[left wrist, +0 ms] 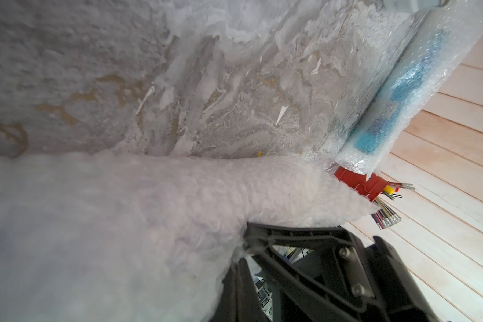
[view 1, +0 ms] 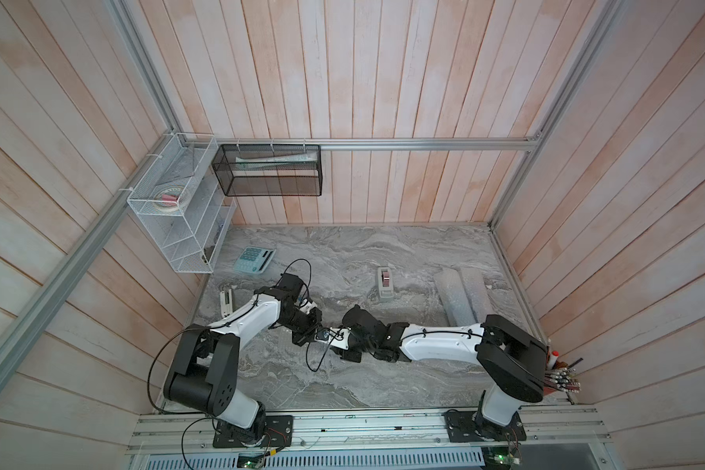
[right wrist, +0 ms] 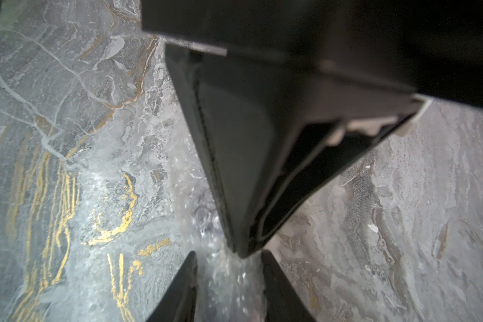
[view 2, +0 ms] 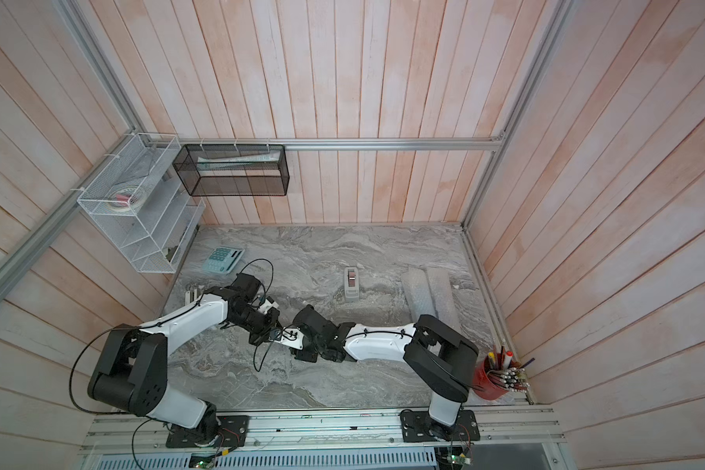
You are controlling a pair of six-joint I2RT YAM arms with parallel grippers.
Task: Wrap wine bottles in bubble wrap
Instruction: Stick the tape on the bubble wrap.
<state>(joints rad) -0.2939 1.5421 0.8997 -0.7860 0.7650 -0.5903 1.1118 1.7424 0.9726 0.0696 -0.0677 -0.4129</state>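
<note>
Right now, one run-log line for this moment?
left gripper: shut at bubble wrap | right gripper: shut on bubble wrap | wrapped rolls: two, aside

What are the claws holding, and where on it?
The bubble wrap roll: the right claw grips it crosswise, a finger on each side. The left claw is shut, its tip on the same wrap; a pinch cannot be told.

Three bubble wraps (left wrist: 123, 223), one dispenser (view 1: 385, 285), one calculator (view 1: 254, 259)
</note>
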